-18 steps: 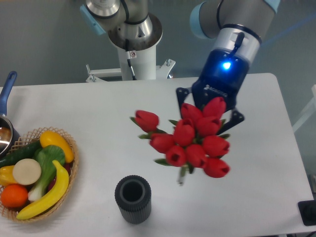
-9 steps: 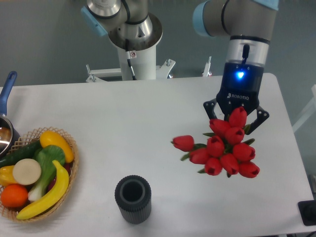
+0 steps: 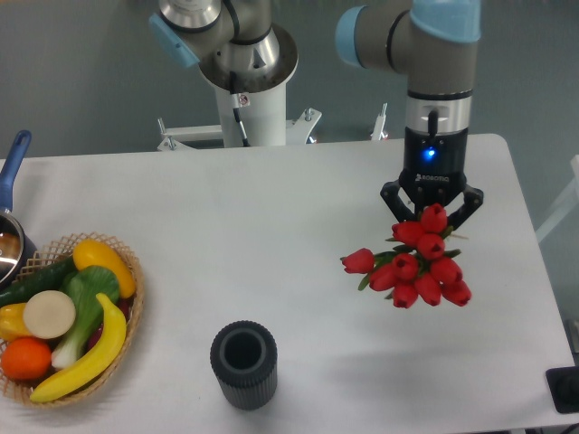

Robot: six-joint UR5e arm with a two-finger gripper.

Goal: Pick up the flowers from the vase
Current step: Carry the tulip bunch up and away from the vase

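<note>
over the table's right side, the jaws clamp the flowers [image 3: 419, 268], well apart from the vase [image 3: 243, 363].

The flowers [image 3: 418, 267] look like smooth, shiny plastic. Near the vase [image 3: 243, 363], which is dull, dark and ribbed, the table [image 3: 226, 235] is smooth and matt white. Left of the vase, the basket [image 3: 134, 298] is rough woven wicker. The gripper [image 3: 431, 210] looks like hard black plastic.

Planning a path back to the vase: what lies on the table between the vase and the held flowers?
Nothing: in the camera view only bare white table lies between the vase and the flowers held by the gripper.
</note>
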